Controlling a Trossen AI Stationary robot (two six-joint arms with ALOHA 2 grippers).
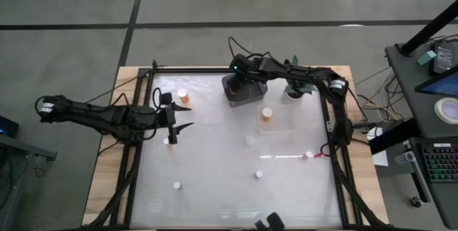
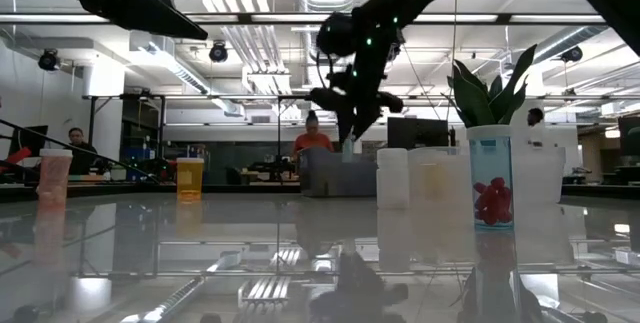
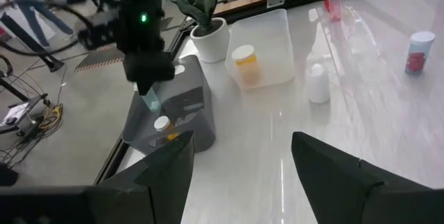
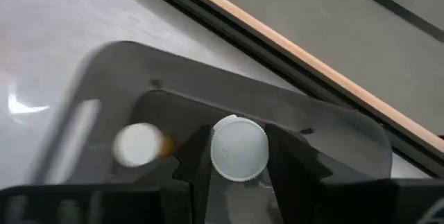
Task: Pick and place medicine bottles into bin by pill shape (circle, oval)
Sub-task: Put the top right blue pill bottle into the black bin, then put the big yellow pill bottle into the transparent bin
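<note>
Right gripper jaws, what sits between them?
A small white-capped medicine bottle, clamped over the dark grey plastic bin, shown in the right wrist view.

Bottle (image 4: 238,148) above bin (image 4: 125,64)

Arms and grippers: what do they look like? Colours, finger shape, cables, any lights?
Both arms are dark, jointed links. The left gripper has two black tapered, pointed fingers. The right gripper has dark blocky fingers. A thin black cable loops above the right arm's wrist, where a small green light glows.
</note>
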